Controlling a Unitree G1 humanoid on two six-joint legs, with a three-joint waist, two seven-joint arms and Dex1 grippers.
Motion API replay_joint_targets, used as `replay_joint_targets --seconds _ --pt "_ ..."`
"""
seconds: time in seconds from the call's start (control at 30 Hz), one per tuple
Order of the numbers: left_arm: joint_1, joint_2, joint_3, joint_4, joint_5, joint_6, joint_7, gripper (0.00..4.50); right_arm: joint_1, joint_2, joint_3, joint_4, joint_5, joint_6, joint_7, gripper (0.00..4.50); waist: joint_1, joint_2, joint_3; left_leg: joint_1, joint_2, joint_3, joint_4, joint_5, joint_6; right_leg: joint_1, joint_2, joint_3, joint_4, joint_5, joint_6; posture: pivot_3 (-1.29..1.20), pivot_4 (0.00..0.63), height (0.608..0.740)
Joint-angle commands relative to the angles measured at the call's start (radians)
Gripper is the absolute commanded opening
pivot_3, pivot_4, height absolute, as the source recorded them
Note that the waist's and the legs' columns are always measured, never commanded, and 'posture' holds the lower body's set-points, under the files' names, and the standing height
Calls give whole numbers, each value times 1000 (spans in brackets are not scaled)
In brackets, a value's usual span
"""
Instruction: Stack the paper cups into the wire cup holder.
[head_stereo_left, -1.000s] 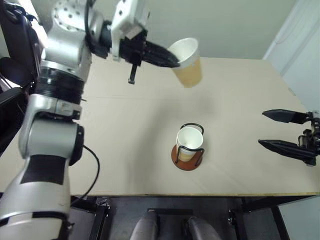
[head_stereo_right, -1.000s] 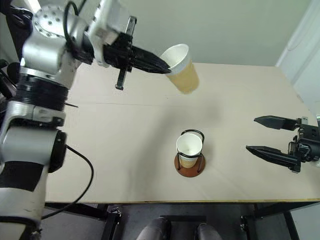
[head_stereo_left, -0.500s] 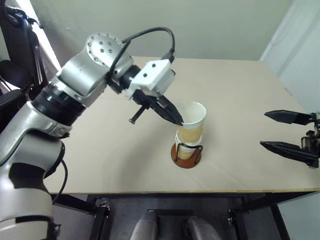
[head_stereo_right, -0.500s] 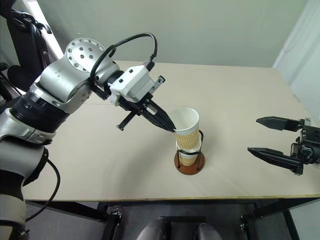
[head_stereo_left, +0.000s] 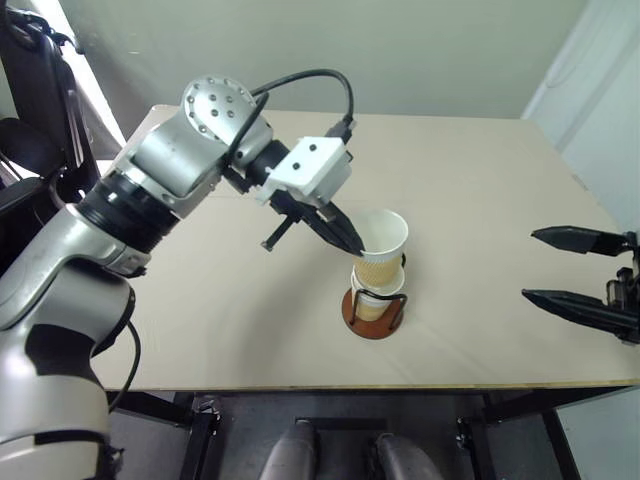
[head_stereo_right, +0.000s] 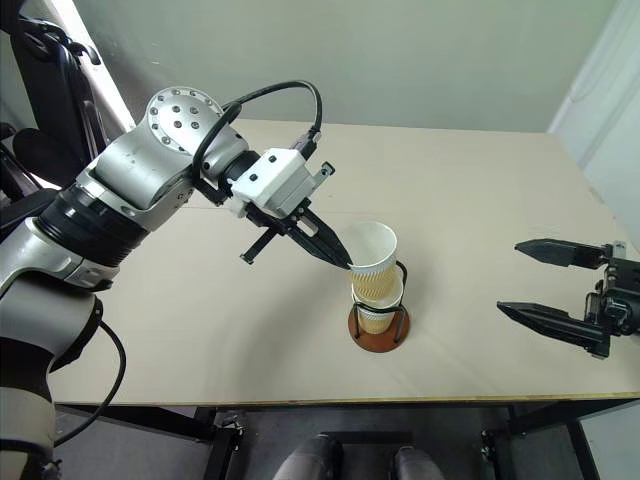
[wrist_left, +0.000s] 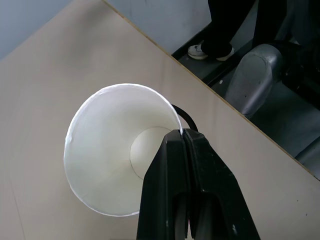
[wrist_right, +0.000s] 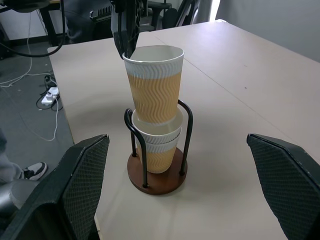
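Nearest to the robot, on the front half of the table (head_stereo_left: 200, 330), stands the wire holder (wrist_right: 156, 176), a round brown base with thin black loops rising from it. One paper cup sits inside the loops with its white rim up; in the right wrist view there seem to be two rims close together there, so perhaps two cups are nested already, but I cannot tell for sure.

The top cup (wrist_right: 154, 84) is partly inside that lower cup. Its bottom has entered, yet most of its ribbed tan body stands above the loops, and it looks almost upright. I judge it is far enough in to be released now.

The left gripper (head_stereo_left: 352, 243) comes from about ten o'clock of the holder and slants down. Its two black fingers (wrist_left: 187, 190) are pressed together on the cup wall at the rim, one inside and one outside. This pinch leaves the bottom of the cup free to slide into the one below, and the arm stays off the wire loops.

At three o'clock of the holder, well apart from it, the right gripper (head_stereo_right: 552, 283) waits with its fingers spread wide and nothing between them. It points toward the holder, probably to leave room for the left arm.

The far half of the table is bare.
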Motion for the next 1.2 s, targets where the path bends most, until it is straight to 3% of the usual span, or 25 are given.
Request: replay_joint_targets --seconds 0.03,0.13,0.23,0.47,0.6,0.67,0.77,0.97,1.2 --pt "-10 -21 19 8 27 -22 -31 7 -14 -4 -24 -16 12 -11 -17 4500 0 0 0 0 0 0 0 0 0 0 0 0 0 0 0 0 150 740" --pt "-5 -36 39 18 7 -2 -31 7 -26 -4 -6 -16 12 -13 -28 4500 0 0 0 0 0 0 1 0 0 0 0 0 0 0 0 0 150 740" --pt "3 -55 45 42 46 -26 -31 612 -41 -6 9 -11 11 -14 -34 4500 0 0 0 0 0 0 0 0 0 0 0 0 0 0 0 0 150 740" --pt "33 -133 140 83 154 -59 -31 3115 -50 -6 15 -11 21 -11 -26 4500 0 0 0 -1 0 0 1 0 0 0 0 0 0 0 1 0 150 740" --pt "45 -160 283 95 147 55 8 4479 -54 -15 19 4 22 -13 -3 4500 0 0 0 0 0 0 0 0 0 0 0 0 0 0 1 0 150 740" --pt "64 -141 363 82 102 165 15 4479 -60 -21 32 14 15 -13 9 4500 -4 0 0 0 0 1 0 0 0 0 0 0 0 0 1 0 150 740" --pt "162 -32 513 41 59 366 102 4479 -41 -57 80 57 -56 -8 23 4500 -13 4 -1 1 0 1 -1 0 0 0 0 0 0 0 1 0 150 740" --pt "551 179 706 -64 112 470 213 4479 -35 -113 142 211 -198 -67 69 4500 -28 7 -2 4 1 2 -5 2 -2 0 0 1 0 0 0 0 150 740" --pt "838 181 941 -126 81 547 404 4479 -113 -76 144 412 -266 -154 74 4500 -13 6 -1 7 1 2 -5 4 -1 -1 0 1 0 -1 -4 0 150 740"
